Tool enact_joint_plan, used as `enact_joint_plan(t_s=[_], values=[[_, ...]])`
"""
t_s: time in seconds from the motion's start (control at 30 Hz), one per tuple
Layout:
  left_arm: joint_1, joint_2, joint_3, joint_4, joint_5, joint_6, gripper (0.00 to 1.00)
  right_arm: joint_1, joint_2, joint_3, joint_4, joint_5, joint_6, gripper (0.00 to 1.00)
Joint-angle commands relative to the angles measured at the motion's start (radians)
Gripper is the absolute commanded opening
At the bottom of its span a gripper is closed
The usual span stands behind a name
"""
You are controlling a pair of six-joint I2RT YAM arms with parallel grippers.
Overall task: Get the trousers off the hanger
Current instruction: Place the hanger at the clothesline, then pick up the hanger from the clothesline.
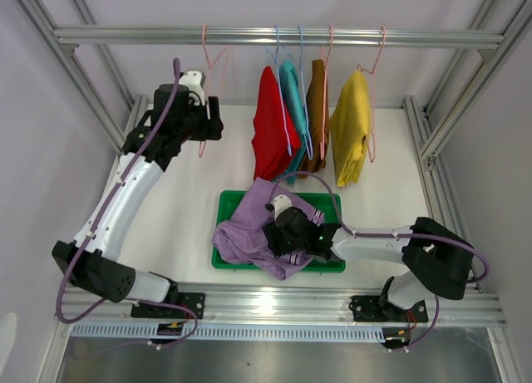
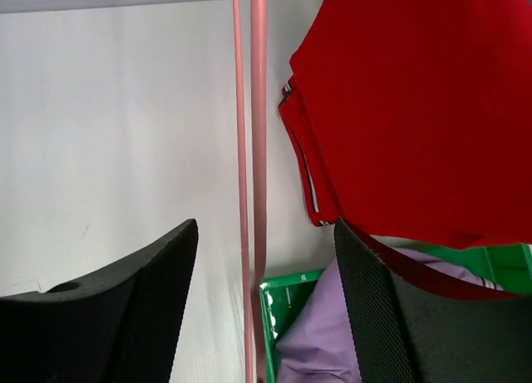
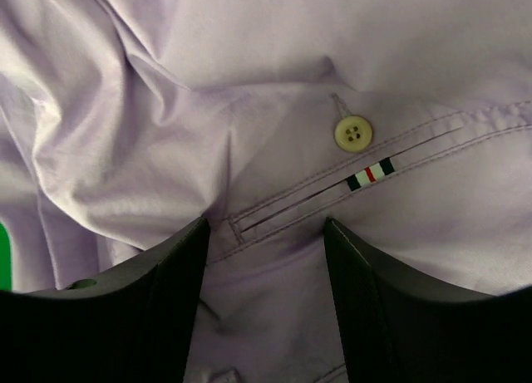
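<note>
The lilac trousers [image 1: 248, 227] lie crumpled in the green tray [image 1: 326, 265]. My right gripper [image 1: 273, 235] rests on them, jaws apart; in the right wrist view its fingers [image 3: 158, 300] straddle the pocket seam of the lilac cloth [image 3: 274, 92] below a button [image 3: 353, 134]. An empty pink hanger [image 1: 212, 71] hangs from the rail [image 1: 125, 36]. My left gripper [image 1: 214, 121] is raised beside it, open, and the hanger's wires [image 2: 258, 150] run between its fingers [image 2: 382, 316] without touching. Red [image 1: 270, 130], teal [image 1: 293, 96], brown [image 1: 317, 109] and yellow [image 1: 351, 125] trousers hang on hangers.
The red trousers [image 2: 416, 109] hang just right of the left gripper, with the tray corner [image 2: 287, 304] and lilac cloth [image 2: 320, 337] below. Aluminium frame posts [image 1: 453, 100] flank the white table [image 1: 174, 208]. A rail runs along the near edge.
</note>
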State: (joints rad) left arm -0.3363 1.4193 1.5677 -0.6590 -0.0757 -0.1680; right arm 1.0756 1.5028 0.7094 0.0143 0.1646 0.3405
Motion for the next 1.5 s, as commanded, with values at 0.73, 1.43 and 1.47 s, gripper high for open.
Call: enact_joint_plan(t_s=[0.73,1.43,1.47], values=[[-0.202,-0.373,-0.138,0.039,0.048,-0.062,0.79,0.081,-0.15,0.17,-0.149,0.118,-0.006,0.48],[-0.242,0.079,0.163,0.309,0.278,-0.174,0.82,0.089,-0.398,0.022,-0.273,0.161,0.025,0.52],[-0.242,0.102,0.169,0.331,0.277,-0.171,0.83,0.089,-0.421,0.019,-0.284,0.162,0.025,0.52]])
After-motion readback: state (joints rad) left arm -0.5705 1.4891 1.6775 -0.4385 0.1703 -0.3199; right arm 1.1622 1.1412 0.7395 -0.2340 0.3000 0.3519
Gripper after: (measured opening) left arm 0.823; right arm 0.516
